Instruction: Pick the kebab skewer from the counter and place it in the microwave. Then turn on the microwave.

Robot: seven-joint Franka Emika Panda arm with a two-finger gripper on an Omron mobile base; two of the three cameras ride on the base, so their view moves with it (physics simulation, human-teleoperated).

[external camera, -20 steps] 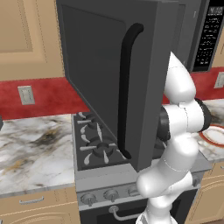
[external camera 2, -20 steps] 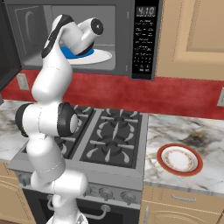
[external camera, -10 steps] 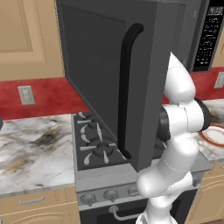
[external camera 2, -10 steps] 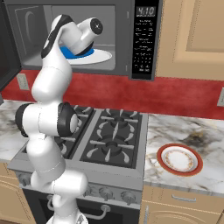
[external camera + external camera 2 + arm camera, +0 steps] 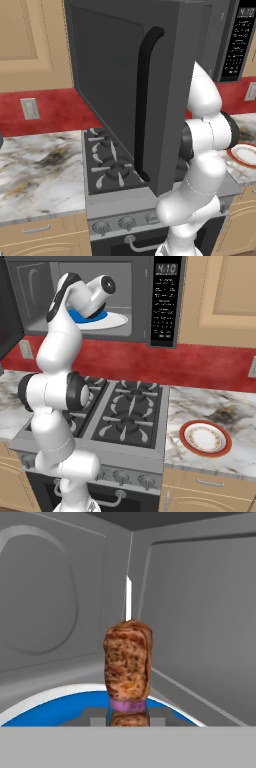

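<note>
Skewer (image 5: 128,662) stands upright between our gripper's (image 5: 128,716) two fingertips, clamped at its lower end (a purple slice sits just above the tips), with its pale stick poking out on top. We see it held inside the microwave (image 5: 135,301), over the white plate with a blue centre (image 5: 112,320), door (image 5: 120,85) swung open.

One microwave (image 5: 100,301) is hanging open, one skewer (image 5: 127,662) is showing inside it over one blue-and-white turntable (image 5: 117,320). One plate (image 5: 205,438) is sitting on the counter (image 5: 215,411). One stove (image 5: 127,418) is showing four burners.
</note>
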